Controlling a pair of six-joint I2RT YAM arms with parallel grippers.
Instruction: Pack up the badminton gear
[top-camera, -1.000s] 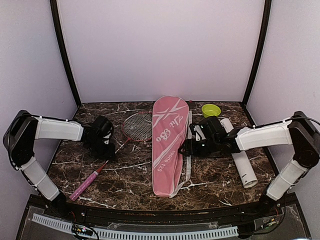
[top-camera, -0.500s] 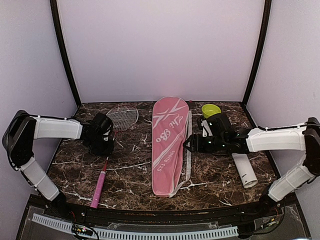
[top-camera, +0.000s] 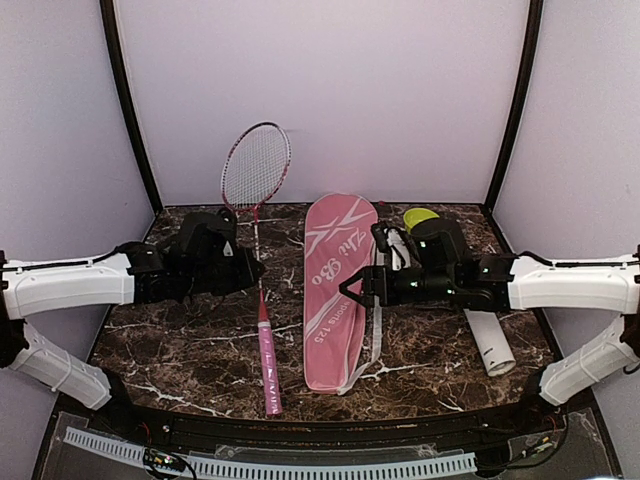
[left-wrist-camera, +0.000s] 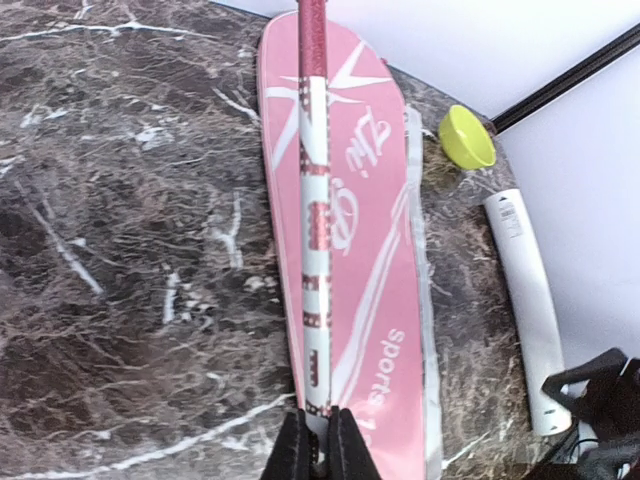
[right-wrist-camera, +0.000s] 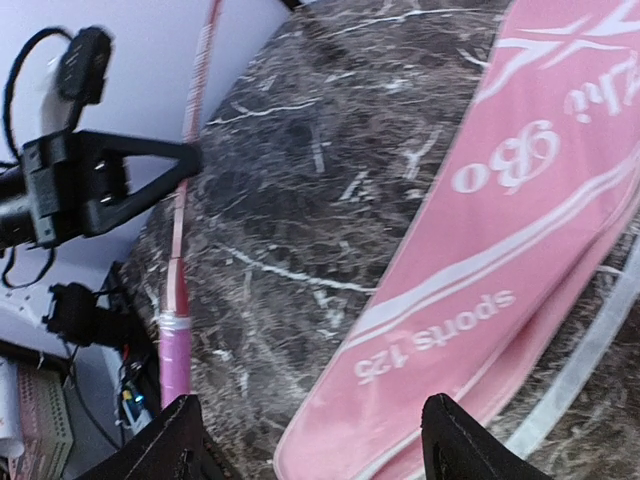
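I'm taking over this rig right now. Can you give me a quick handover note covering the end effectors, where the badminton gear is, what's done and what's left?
Left end effector: shut on the shaft of the racket, which is held off the table, head up and pink handle down.
Right end effector: open and holding nothing, at the right edge of the pink cover.
Gear: the cover lies flat mid-table. The white tube lies to the right, partly under the right arm. The green bowl is at the rear right.
Done: one racket is grasped.
Left: the racket is not yet in the cover. A second racket and the shuttlecocks are not in view.
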